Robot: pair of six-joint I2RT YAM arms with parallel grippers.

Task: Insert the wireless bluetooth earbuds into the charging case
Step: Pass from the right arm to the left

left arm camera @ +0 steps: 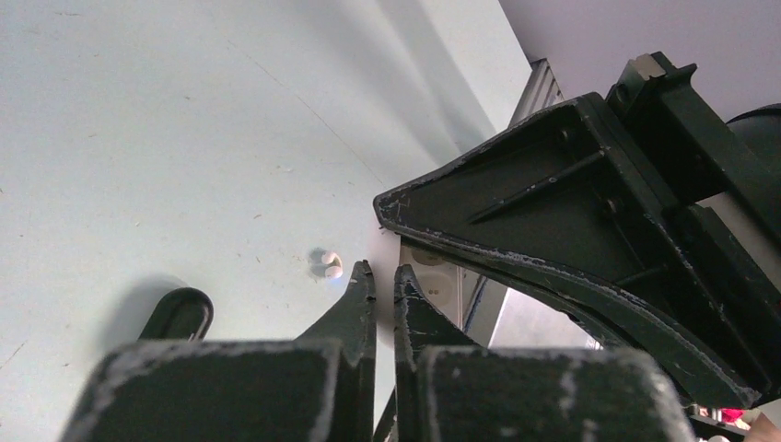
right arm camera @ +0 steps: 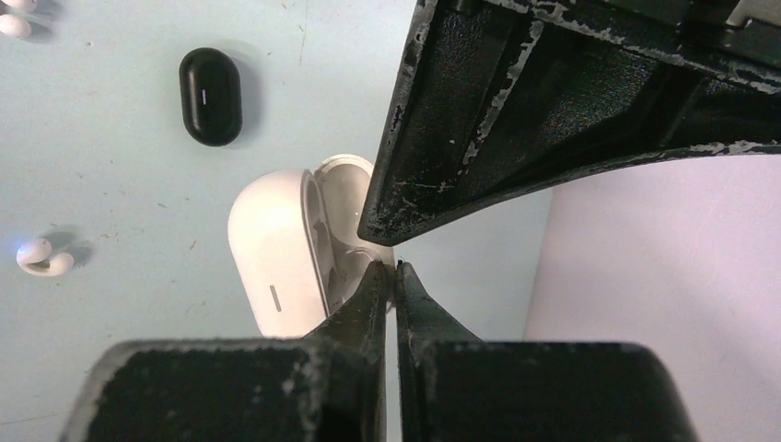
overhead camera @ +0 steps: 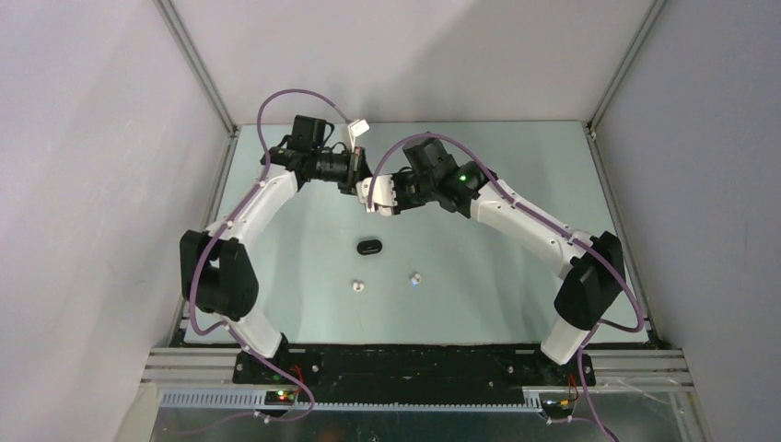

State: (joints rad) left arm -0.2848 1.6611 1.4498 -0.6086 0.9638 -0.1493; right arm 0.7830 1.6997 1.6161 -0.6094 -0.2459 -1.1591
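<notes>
Left gripper and right gripper, jaws pressed together, are crowding the open white case while the two white earbuds are lying well apart from it, beyond the black case toward the arms' bases, one nearer each arm.

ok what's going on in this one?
Both arms meet at the open white case mid-table. The right end effector is shut with its tips at the case's rim. The left end effector is shut right beside it. Whether either truly grips the case is unclear. Two white earbuds lie loose on the table nearer the bases, beyond the closed black case. No bud shows in the white case.
</notes>
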